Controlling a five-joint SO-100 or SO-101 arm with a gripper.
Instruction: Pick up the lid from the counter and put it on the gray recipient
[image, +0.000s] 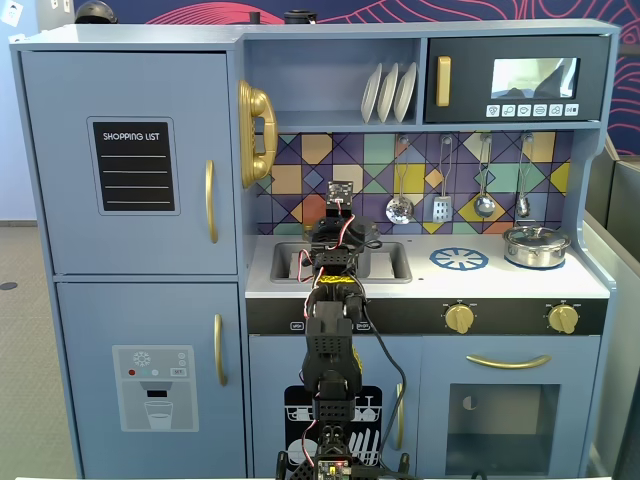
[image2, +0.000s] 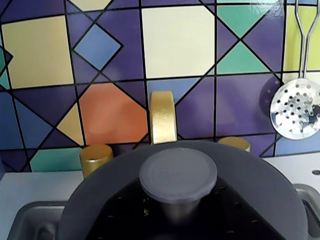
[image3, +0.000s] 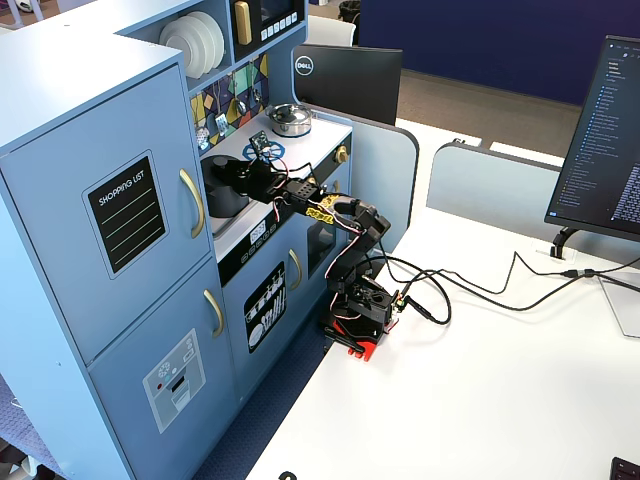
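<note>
The dark-gray lid (image2: 100, 200) fills the bottom of the wrist view, its round knob (image2: 177, 172) in the middle. My gripper (image2: 177, 212) is shut on the knob's stem, a black jaw on each side. The lid hangs over the sink basin (image2: 35, 220), in front of the gold faucet (image2: 162, 117). In a fixed view the gray pot (image3: 226, 195) stands in the sink of the white counter (image3: 300, 140), with the gripper (image3: 255, 178) and lid at its top. Whether the lid rests on the pot I cannot tell. In the other fixed view my arm (image: 330, 330) hides the pot.
A shiny silver pot (image: 537, 245) stands at the counter's right, next to the blue burner ring (image: 459, 259). Utensils, one a slotted spoon (image2: 296, 110), hang on the tiled back wall. Two gold taps (image2: 96, 157) flank the faucet. Shelves and a microwave (image: 520, 78) are overhead.
</note>
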